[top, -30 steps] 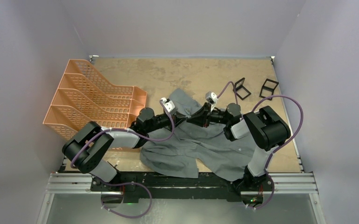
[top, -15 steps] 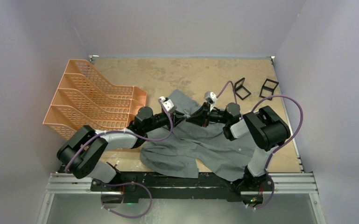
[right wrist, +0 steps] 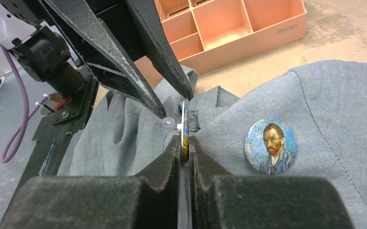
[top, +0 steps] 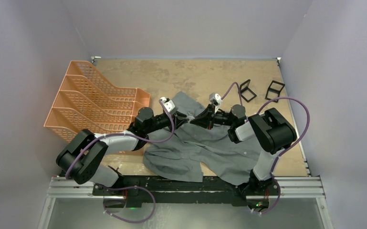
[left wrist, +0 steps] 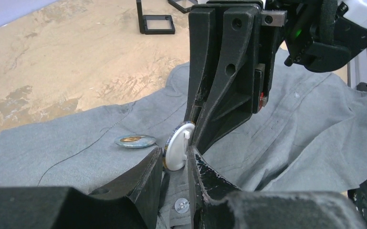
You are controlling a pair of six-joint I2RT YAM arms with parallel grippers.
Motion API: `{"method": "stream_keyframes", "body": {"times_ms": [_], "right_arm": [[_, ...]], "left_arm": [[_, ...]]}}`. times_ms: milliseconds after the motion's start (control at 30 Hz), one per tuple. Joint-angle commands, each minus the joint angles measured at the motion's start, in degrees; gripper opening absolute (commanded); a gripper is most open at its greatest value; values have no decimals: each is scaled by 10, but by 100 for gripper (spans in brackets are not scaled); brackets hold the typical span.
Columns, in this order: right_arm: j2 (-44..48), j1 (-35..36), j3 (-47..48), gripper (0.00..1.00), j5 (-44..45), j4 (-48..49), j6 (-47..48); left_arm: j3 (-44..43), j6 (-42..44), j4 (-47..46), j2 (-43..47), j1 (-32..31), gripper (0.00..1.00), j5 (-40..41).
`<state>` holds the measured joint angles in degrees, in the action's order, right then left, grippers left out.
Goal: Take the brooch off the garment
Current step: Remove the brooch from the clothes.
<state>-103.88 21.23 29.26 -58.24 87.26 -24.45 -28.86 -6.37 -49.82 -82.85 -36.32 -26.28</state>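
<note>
rn right gripper (right wrist: 185,141) is pinching one brooch (left wrist: 177,150) on edge over the shirt (left wrist: 291,124), left gripper (left wrist: 174,164) slightly spread beside it. The portrait brooch (right wrist: 271,145) is still on there, so ~halfway imo.

The left arm (top: 119,140) and right arm (top: 267,130) share one build: matte black joint housings joined by pale grey links, with a purple cable (top: 296,102) looping alongside each and a small white camera block (top: 168,106) at the wrist. The left gripper (left wrist: 175,156) has black wedge fingers (left wrist: 145,177) with a grainy surface. The right gripper (left wrist: 193,137) has flat black fingers (left wrist: 229,83) pierced by round holes; a green light (left wrist: 297,33) glows behind them.
</note>
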Motion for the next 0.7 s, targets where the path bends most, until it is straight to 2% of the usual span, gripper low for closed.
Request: {"method": "stream_keyframes", "body": {"times_ms": [0,200,367,667], "right_arm": [[2,-2,15,0,-16,289,3],[8,-2,15,0,-29,290,1],[12,-1,19,0,-40,291,-6],[18,-1,21,0,-48,289,-15]], "left_arm": [[-15,-1,-8,-15,18,24,-66],[-42,-4,1,-39,42,24,-153],[-65,19,33,-44,43,20,-178],[-95,57,90,-48,45,0,-222]]}}
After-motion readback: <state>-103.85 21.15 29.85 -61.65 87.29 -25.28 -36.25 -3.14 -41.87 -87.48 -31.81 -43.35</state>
